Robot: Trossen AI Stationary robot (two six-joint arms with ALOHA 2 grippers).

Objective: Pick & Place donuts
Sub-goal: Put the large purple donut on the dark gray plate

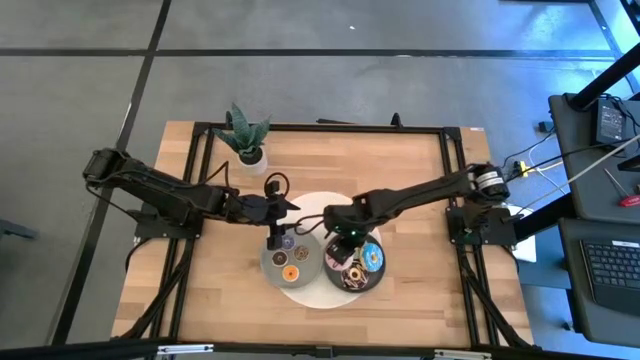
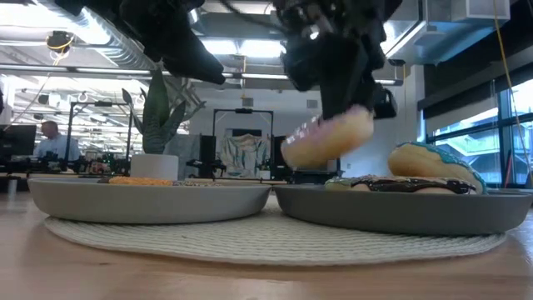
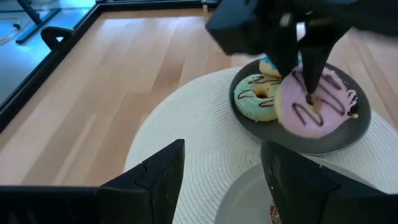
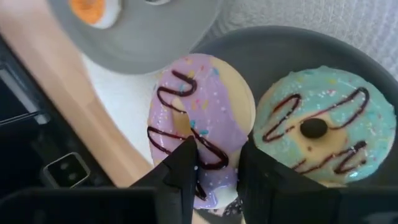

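Observation:
My right gripper [image 4: 214,165] is shut on a pink-iced donut [image 3: 314,102] with chocolate drizzle and holds it over the dark grey plate [image 1: 372,283], on the side nearest the other plate. On that plate lie a mint-green donut [image 4: 323,124], a blue one [image 1: 372,258] and a chocolate one [image 1: 352,277]. The light grey plate [image 1: 272,268] beside it carries small donuts, among them an orange one [image 1: 291,273] and a purple one [image 1: 288,241]. My left gripper [image 3: 224,180] hangs open above the light plate's far edge, holding nothing. My right gripper pinches one side of the pink donut's ring [image 4: 217,155], with one finger [image 4: 183,168] at the hole and the other at the outer rim. The fingers slant down from above. The donut hangs tilted below them [image 2: 329,137], clear of the plate.
Both plates stand side by side on a round white woven mat [image 1: 300,295] in the middle of the wooden table. A small potted plant [image 1: 245,135] stands near the far left corner. Bare tabletop lies to the left, right and near side of the mat.

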